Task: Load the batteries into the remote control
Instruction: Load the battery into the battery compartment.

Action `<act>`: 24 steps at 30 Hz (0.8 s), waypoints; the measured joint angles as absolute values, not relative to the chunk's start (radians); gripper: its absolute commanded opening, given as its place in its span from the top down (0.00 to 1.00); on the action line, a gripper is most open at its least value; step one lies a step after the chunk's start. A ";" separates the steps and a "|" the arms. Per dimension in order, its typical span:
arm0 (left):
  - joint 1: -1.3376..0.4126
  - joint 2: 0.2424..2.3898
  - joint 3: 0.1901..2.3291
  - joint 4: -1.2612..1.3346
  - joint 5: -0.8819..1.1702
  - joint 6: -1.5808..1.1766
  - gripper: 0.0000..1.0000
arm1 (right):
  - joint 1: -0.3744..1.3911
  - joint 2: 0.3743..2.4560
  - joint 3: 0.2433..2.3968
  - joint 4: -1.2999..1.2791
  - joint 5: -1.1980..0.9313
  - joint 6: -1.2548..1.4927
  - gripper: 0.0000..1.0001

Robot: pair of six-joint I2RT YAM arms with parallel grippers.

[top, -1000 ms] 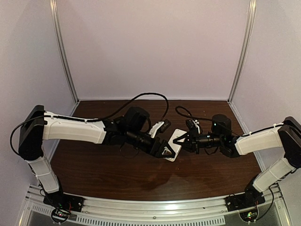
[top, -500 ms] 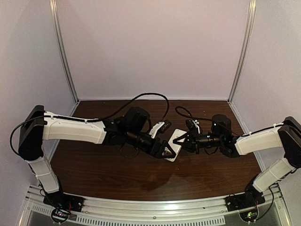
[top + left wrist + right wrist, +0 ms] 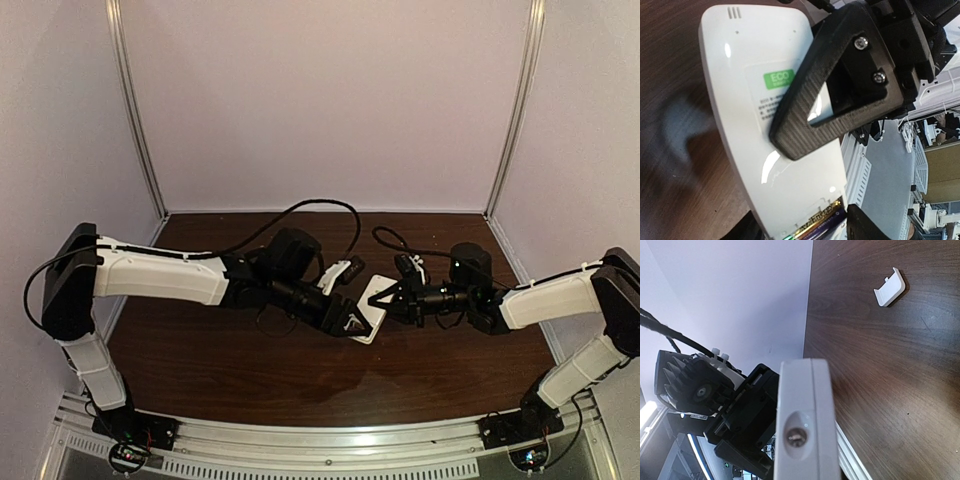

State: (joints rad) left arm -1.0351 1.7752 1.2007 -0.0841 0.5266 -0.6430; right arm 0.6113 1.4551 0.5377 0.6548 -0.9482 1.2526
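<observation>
Batteries going in: we are seeing both cells sitting in the remote control's open bay.

We are counting one remote control (image 3: 765, 115), lying back up, and two batteries (image 3: 824, 221), one gold and one dark, at its open end. The right pincer (image 3: 388, 298) is clamping the remote across its thickness. The left pincer (image 3: 348, 320) is straddling the battery end, and we cannot tell whether it is gripping. One loose cover (image 3: 890, 286) is lying on the worktop (image 3: 880, 365), well apart from the remote; refitting it is seemingly what is left.
</observation>
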 measured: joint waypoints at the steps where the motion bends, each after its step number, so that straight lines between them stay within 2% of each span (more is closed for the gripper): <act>1: -1.035 1.776 1.201 -0.085 0.525 -0.643 0.47 | 0.611 1.455 0.538 0.655 -0.949 1.254 1.00; 11: -1.020 1.779 1.201 -0.084 0.547 -0.657 0.64 | 0.609 1.455 0.530 0.699 -0.970 1.255 1.00; 16: -1.015 1.778 1.201 -0.078 0.569 -0.657 0.62 | 0.605 1.455 0.512 0.752 -0.980 1.274 1.00; 22: -1.011 1.761 1.191 -0.062 0.581 -0.662 0.67 | 0.604 1.455 0.501 0.807 -0.987 1.300 1.00; 24: -1.004 1.756 1.176 -0.035 0.593 -0.672 0.64 | 0.604 1.455 0.501 0.818 -0.987 1.311 1.00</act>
State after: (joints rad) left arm -1.0042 1.7557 1.1759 -0.0353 0.5934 -0.6724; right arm 0.6041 1.4551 0.5014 0.8185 -0.9871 1.3106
